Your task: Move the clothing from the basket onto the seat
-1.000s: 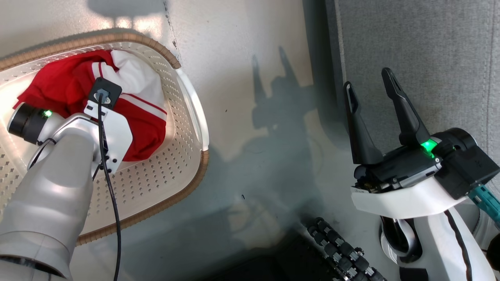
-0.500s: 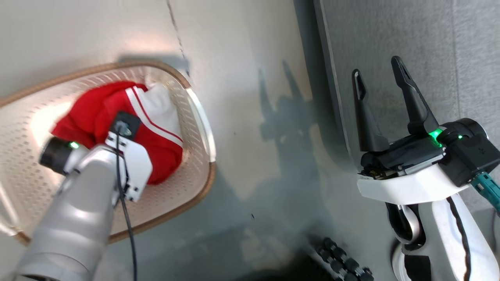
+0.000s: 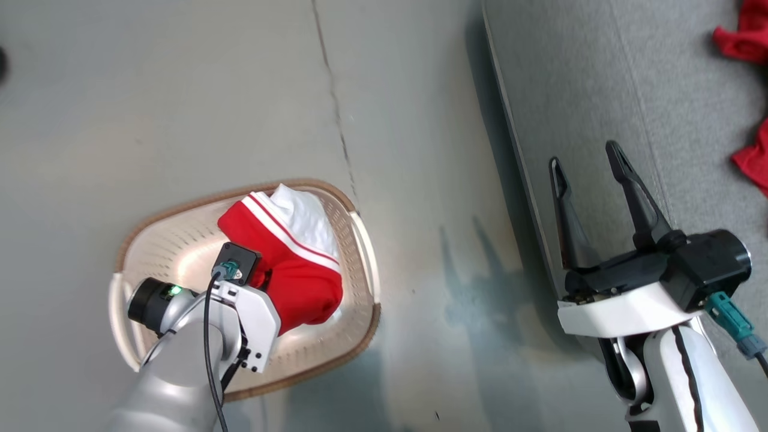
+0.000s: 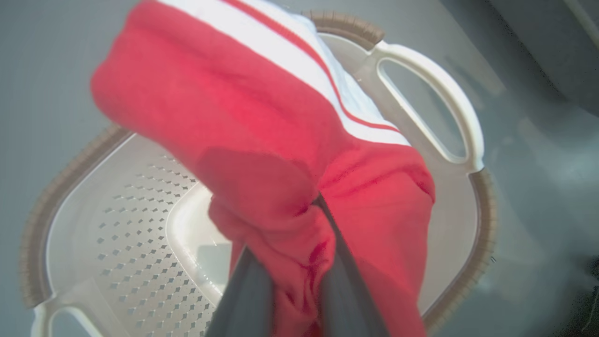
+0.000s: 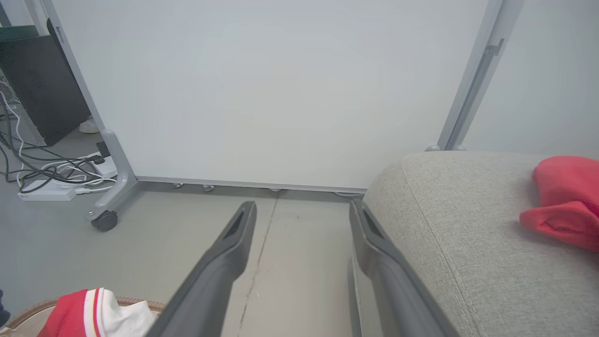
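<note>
My left end effector [image 4: 314,206] pinches a fold of the soft red-and-white fabric garment [image 4: 234,117]; it looks light and limp, draping around the tips over the cream perforated plastic basket [image 4: 131,210]; right end effector [image 3: 583,155] gapes empty

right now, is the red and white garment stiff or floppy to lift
Probably floppy: the red and white fabric garment bunches and droops around the left claw. Likely light: one small pinch holds it.
</note>
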Available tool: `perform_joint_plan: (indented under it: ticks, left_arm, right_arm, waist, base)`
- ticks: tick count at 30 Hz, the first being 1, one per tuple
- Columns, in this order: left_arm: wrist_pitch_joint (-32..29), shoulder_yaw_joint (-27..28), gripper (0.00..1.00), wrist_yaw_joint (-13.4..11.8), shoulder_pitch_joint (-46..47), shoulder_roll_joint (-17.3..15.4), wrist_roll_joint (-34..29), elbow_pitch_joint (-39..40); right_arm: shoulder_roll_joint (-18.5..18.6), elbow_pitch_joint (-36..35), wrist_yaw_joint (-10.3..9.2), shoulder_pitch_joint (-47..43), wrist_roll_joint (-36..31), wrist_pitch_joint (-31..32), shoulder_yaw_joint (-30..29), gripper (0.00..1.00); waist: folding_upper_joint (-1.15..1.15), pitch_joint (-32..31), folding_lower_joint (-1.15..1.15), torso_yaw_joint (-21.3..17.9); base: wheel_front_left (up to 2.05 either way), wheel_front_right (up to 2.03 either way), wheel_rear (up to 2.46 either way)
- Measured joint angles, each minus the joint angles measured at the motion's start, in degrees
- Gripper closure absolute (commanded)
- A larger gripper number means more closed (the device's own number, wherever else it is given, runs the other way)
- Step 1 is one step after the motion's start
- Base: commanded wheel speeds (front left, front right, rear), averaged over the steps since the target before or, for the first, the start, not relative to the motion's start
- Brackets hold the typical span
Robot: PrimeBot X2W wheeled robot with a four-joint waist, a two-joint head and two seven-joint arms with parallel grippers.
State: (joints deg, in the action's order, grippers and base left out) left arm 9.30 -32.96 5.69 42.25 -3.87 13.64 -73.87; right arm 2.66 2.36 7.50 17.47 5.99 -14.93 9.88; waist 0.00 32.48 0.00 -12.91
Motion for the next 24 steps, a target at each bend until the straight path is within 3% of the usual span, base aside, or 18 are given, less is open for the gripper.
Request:
perform_joint_plan:
  ticks: [7,11,15,24]
  left_arm:
    - [4.8,1.5,1.00,0.8,-2.8,1.0,4.5,2.3]
    - [5.6,1.9,1.00,1.1,-4.6,1.0,8.1,7.9]
    - [5.7,3.8,1.00,0.3,-6.7,1.0,10.6,17.9]
    - [5.7,11.4,1.00,-1.5,-13.9,1.1,8.5,41.7]
  right_arm:
    - [0.4,0.4,0.00,-3.7,-0.5,0.0,-2.3,0.00]
    - [1.0,0.8,0.00,-5.6,-0.5,0.0,-2.7,0.00]
    - [1.3,1.4,0.00,-8.0,-0.4,0.0,-3.4,0.00]
    - [1.2,2.0,0.00,-13.6,0.2,0.0,-4.0,0.00]
  waist:
    - [0.00,-9.6,0.00,4.0]
    - [0.00,-14.7,0.00,6.2]
    - [0.00,-19.4,0.00,8.1]
    - [0.00,-28.8,0.00,11.4]
  base:
    - [0.00,0.00,0.00]
    - [0.00,0.00,0.00]
    - [0.00,0.00,0.00]
    - [0.00,0.00,0.00]
